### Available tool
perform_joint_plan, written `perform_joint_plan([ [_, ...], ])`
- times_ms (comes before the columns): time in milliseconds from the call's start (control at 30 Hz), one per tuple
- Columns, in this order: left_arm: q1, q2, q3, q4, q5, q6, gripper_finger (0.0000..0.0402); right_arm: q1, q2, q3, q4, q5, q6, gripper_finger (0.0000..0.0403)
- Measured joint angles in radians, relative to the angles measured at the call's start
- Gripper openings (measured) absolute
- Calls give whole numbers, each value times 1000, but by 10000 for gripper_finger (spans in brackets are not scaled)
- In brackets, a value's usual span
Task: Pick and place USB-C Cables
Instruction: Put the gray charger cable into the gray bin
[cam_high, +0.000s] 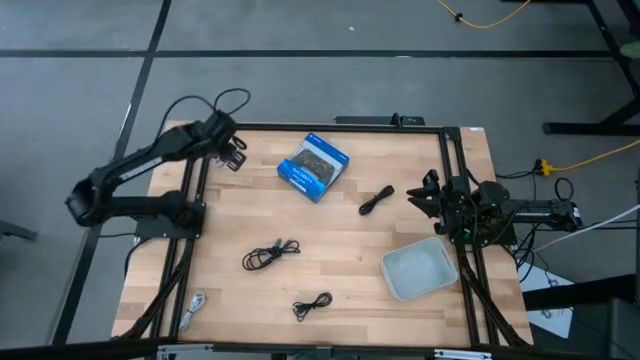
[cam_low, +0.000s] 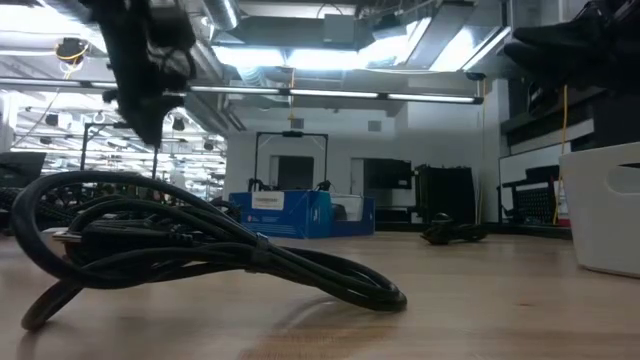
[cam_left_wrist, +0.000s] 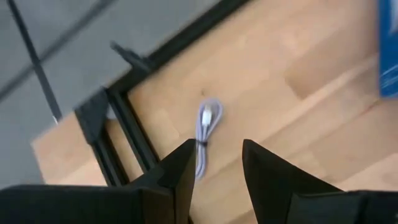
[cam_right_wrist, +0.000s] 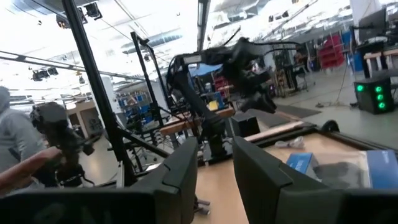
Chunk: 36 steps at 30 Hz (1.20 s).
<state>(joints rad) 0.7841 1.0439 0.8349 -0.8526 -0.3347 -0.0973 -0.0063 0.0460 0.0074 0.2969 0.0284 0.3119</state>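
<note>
From the high view, the left pincer (cam_high: 235, 152) is seen raised over the table's (cam_high: 330, 230) far left corner, while the right pincer (cam_high: 428, 196) is parked at the right edge, beside the pale bin (cam_high: 418, 270). Black USB-C cables (cam_high: 271, 254) are scattered over the table, one of them just left of the right pincer.

In the low view, a black coil (cam_low: 200, 245) fills the foreground.

In the left wrist view, the left pincer is released, and a pale cable (cam_left_wrist: 208, 127) lies just ahead of its fingers (cam_left_wrist: 180, 171). A slack loop could be missed or nudged aside, given how thin the cable is.

In the right wrist view, the right pincer is also held released.
</note>
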Motion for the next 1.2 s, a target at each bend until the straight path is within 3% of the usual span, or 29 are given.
perform_joint_plan([
  [233,139,184,0,0,126,125,125,0,0,0,-3,-2,-1,106],
  [733,173,505,0,116,111,248,125,0,0,0,-56,-5,-1,106],
  [900,173,564,0,121,63,239,125,0,0,0,-56,-5,-1,106],
  [1200,173,562,2,134,10,147,125,0,0,0,-57,-6,-2,106],
])
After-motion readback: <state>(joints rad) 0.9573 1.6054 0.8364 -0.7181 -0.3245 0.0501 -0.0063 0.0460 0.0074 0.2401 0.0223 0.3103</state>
